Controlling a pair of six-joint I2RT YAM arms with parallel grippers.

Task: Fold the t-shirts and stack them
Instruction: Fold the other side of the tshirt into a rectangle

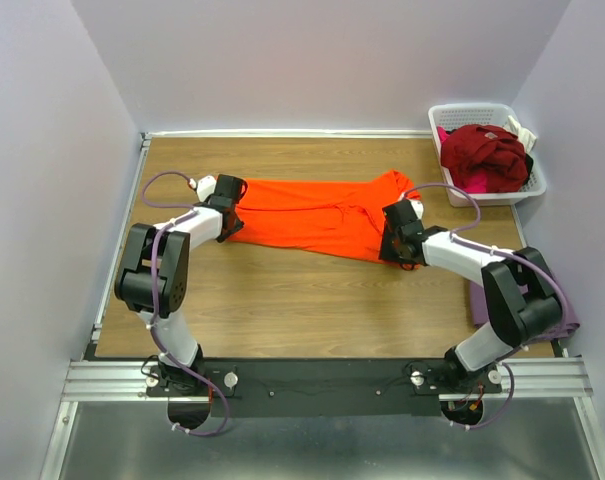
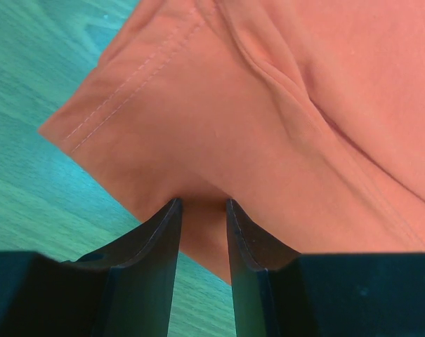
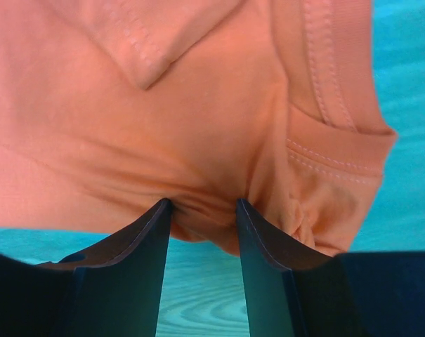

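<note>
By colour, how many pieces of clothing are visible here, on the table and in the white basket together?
orange t-shirt: 1
dark red garment: 1
pink garment: 1, mostly hidden
purple cloth: 1
white garment: 1
Total: 5 that can be told apart; the basket may hide more.

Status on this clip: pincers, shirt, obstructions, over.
Left pincer part open over orange t-shirt, left end. Right pincer part open over its right end. Shirt lies spread across table. Nothing in the way; basket far corner.

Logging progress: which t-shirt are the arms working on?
The orange t-shirt, under the part-open left gripper and right gripper; the dark red t-shirt sits bunched in the basket.
</note>
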